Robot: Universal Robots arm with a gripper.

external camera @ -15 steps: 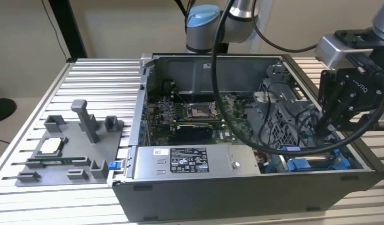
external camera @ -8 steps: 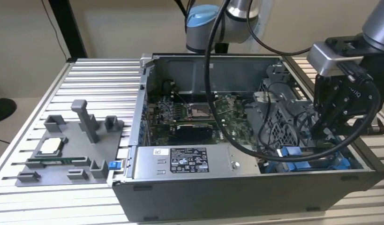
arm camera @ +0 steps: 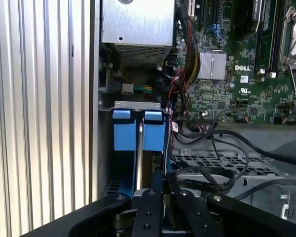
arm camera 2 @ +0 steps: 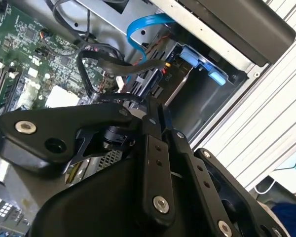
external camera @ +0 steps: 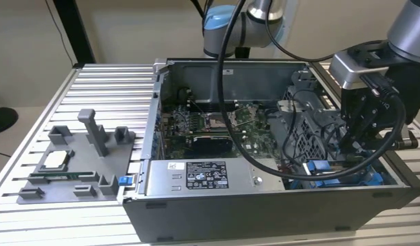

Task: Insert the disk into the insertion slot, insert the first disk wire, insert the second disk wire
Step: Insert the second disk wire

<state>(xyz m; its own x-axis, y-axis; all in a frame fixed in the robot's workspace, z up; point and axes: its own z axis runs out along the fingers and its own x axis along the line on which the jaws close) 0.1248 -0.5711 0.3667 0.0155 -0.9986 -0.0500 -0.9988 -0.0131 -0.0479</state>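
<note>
The disk (arm camera: 138, 153) stands on edge in the insertion slot (arm camera: 106, 148) at the case's front corner, its blue carrier tabs (arm camera: 152, 130) side by side at the slot's mouth. In the second wrist view the disk (arm camera 2: 180, 84) sits deep in the bay behind a blue tab (arm camera 2: 203, 63). A black wire with a flat plug (arm camera 2: 155, 64) and a blue flat cable (arm camera 2: 144, 23) run to the disk's end. My gripper (arm camera 2: 152, 106) hovers just off that end with its fingers (arm camera: 147, 210) drawn together; whether anything sits between them is hidden. In the exterior view my gripper (external camera: 353, 148) reaches low into the case.
The open computer case (external camera: 264, 205) lies on a ribbed aluminium table (external camera: 107, 82). A labelled grey power supply (external camera: 206, 177), the motherboard (external camera: 210, 123) and loose black cables (arm camera: 212, 173) crowd the inside. A grey parts fixture (external camera: 73, 164) stands at the exterior view's left.
</note>
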